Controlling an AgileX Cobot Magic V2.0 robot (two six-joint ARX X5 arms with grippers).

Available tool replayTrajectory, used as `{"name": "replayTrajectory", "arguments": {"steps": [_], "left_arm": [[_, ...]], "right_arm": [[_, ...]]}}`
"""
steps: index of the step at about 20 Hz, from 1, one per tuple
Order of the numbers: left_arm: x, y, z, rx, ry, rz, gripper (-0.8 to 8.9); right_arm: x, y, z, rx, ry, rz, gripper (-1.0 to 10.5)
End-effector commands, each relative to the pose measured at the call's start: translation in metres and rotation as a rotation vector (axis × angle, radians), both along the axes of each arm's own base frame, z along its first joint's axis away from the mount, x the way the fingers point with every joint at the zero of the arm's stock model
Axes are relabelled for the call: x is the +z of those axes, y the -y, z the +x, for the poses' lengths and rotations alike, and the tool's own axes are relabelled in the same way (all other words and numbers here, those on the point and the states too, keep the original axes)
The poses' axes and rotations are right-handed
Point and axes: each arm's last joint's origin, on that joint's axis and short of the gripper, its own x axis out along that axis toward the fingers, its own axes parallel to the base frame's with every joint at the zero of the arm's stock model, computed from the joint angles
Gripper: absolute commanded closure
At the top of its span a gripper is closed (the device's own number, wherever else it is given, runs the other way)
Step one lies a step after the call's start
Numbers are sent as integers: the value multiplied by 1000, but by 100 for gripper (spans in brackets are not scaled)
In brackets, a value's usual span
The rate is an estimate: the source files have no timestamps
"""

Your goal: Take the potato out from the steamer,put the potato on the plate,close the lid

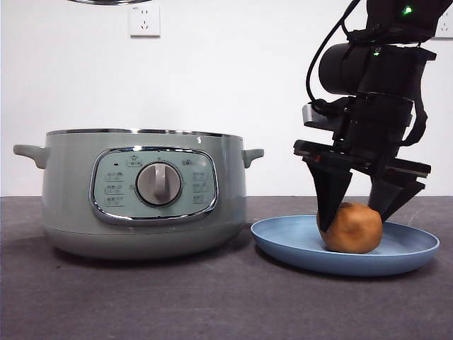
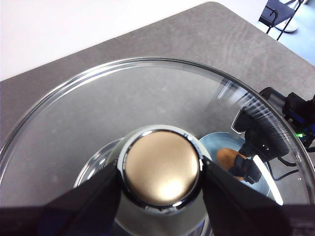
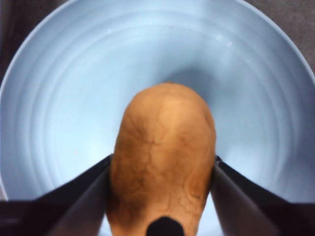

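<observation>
**Potato resting on plate, lid held aloft**

Releasing the orange-brown potato from between the two black jaws of the right end effector, one jaw at each flank, as the right wrist view shows. Sitting on the light-blue plate, near its middle, with the potato's underside touching the plate floor. Lying flat on the dark grey worktop, just beside the steamer and close to its base, though whether touching cannot be told.

Standing open-topped on the worktop, the pale sage-green steamer showing its chrome-framed control panel and silver dial toward the front camera, one side handle pointing toward the plate.

Gripping the round knob of the glass lid with the left end effector, jaws closed against both sides of the knob. Hanging high above the steamer, the lid showing only a sliver of chrome rim at the top edge of the front view.
</observation>
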Motion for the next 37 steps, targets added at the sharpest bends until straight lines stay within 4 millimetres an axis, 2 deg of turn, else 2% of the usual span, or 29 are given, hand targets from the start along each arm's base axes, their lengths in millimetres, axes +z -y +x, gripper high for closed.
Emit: {"name": "replayTrajectory", "arguments": {"steps": [1, 4, 7, 12, 14, 17, 19, 22, 26, 31, 34, 37], "left_arm": [[11, 0, -5, -18, 78, -22, 822], [12, 1, -4, -16, 91, -25, 822], [10, 2, 2, -15, 95, -24, 822], [-8, 10, 35, -16, 53, -11, 822], [-19, 12, 48, -4, 17, 8, 822], [-30, 18, 59, 13, -14, 37, 822], [-41, 29, 61, -16, -34, 44, 822], [-71, 51, 68, -7, -49, 112, 822], [-105, 67, 72, 17, -78, 186, 822], [-148, 69, 76, 9, -147, 202, 822], [-176, 68, 71, 6, -172, 207, 822], [-195, 66, 66, 8, -201, 213, 822]], "right_arm": [[-6, 1, -3, -10, -42, -16, 410], [7, 2, -6, -9, -4, 1, 411], [39, 6, -14, -9, 77, 35, 411], [111, 20, -49, -13, 300, 130, 413], [133, 28, -65, -22, 379, 163, 414], [152, 44, -80, -59, 450, 184, 414], [158, 52, -84, -85, 468, 184, 414], [158, 63, -85, -128, 452, 167, 414], [156, 66, -86, -136, 431, 155, 414], [156, 66, -86, -137, 431, 155, 414], [156, 66, -87, -137, 430, 155, 414], [156, 66, -86, -144, 429, 159, 414]]}}
